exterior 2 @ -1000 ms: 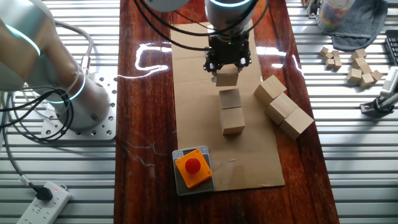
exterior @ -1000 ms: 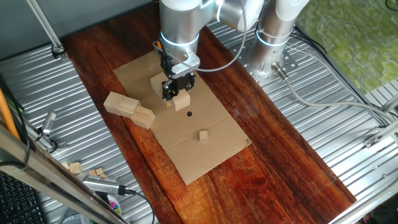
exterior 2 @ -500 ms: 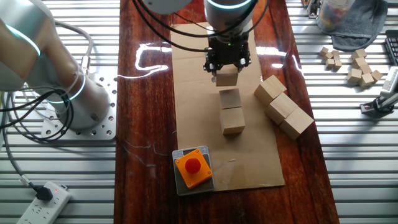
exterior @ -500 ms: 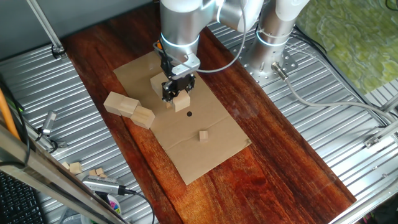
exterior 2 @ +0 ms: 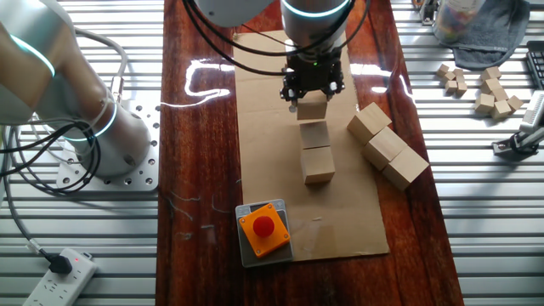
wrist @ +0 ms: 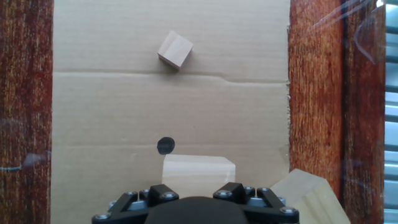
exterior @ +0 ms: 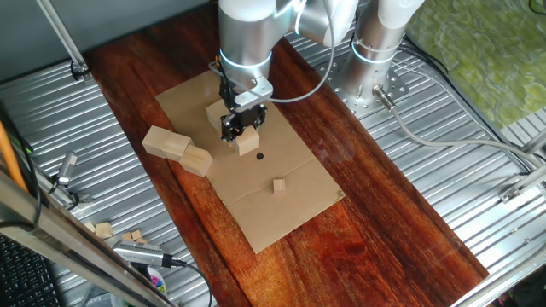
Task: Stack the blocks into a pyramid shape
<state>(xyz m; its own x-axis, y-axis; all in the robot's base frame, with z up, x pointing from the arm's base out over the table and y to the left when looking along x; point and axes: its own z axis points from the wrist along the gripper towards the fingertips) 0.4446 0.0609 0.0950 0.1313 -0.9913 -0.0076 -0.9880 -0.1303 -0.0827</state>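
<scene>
My gripper (exterior: 241, 128) (exterior 2: 313, 92) is shut on a pale wooden block (exterior: 248, 143) (exterior 2: 312, 105) (wrist: 198, 168), held low over the cardboard sheet (exterior 2: 344, 217). In the other fixed view, two more blocks (exterior 2: 314, 133) (exterior 2: 319, 164) lie in a line just in front of the held one. Three further blocks (exterior 2: 368, 121) (exterior 2: 384, 146) (exterior 2: 406, 165) lie in a row on the sheet's right edge. The hand view shows only the gripper's black body (wrist: 196, 208) at the bottom, with the held block ahead of it and another block (wrist: 305, 190) to its right.
An orange box with a red button (exterior 2: 263, 229) sits at the near end of the cardboard. A tiny wooden cube (exterior: 279, 185) (wrist: 175, 50) and a black dot (wrist: 165, 145) lie on the sheet. Small loose cubes (exterior 2: 489, 89) rest on the metal surface at right.
The gripper, with the block in it, has shifted only a few pixels, slightly lower and closer to the row. The other blocks have not moved.
</scene>
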